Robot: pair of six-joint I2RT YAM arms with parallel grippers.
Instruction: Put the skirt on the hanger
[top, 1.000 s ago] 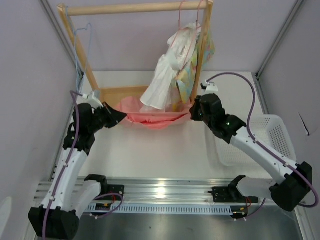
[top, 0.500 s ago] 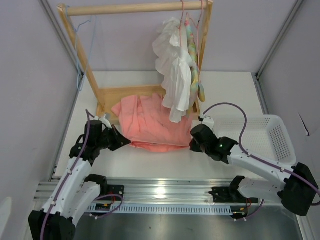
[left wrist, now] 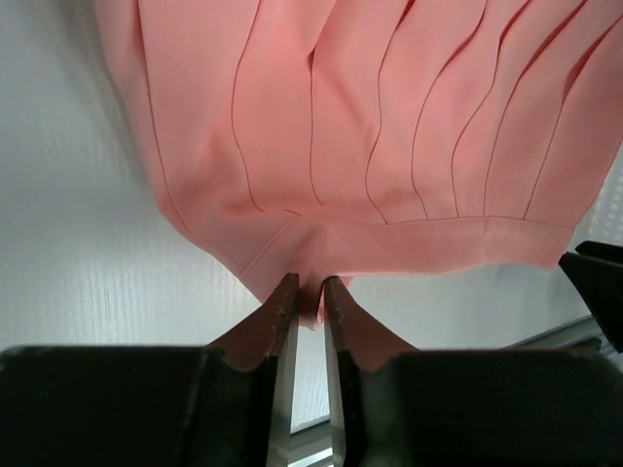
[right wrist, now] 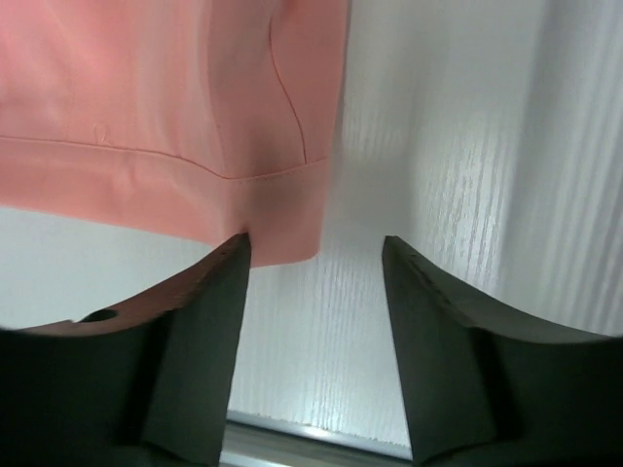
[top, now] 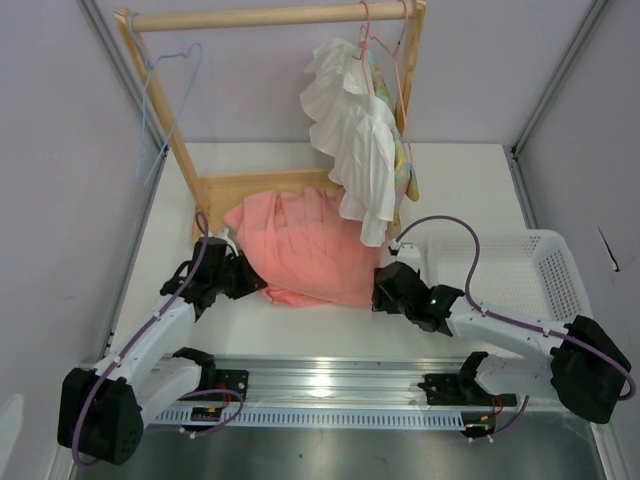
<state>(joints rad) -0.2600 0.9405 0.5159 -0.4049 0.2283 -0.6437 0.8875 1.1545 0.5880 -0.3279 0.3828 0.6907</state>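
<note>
The salmon-pink pleated skirt (top: 305,250) lies spread flat on the white table below the rack. Its waistband runs along the near side (left wrist: 389,233). My left gripper (top: 258,283) sits at the skirt's near left corner, fingers almost together (left wrist: 310,292) with the fabric corner pinched between the tips. My right gripper (top: 378,292) is at the near right corner and stands open (right wrist: 316,258). The skirt's corner (right wrist: 282,233) lies beside its left finger, with bare table between the fingers. The light-blue wire hanger (top: 165,90) hangs at the left end of the rail, with nothing on it.
A wooden rack (top: 270,16) stands at the back. A white ruffled garment (top: 355,140) and a pastel one hang from pink hangers (top: 385,50) at its right end, over the skirt's far edge. A white basket (top: 540,275) sits at the right. A metal rail (top: 330,385) runs along the near edge.
Both arms drew the skirt, stretched between them, toward the near edge and laid it flat. The right gripper opened and let go. The hanging garments swung back.
</note>
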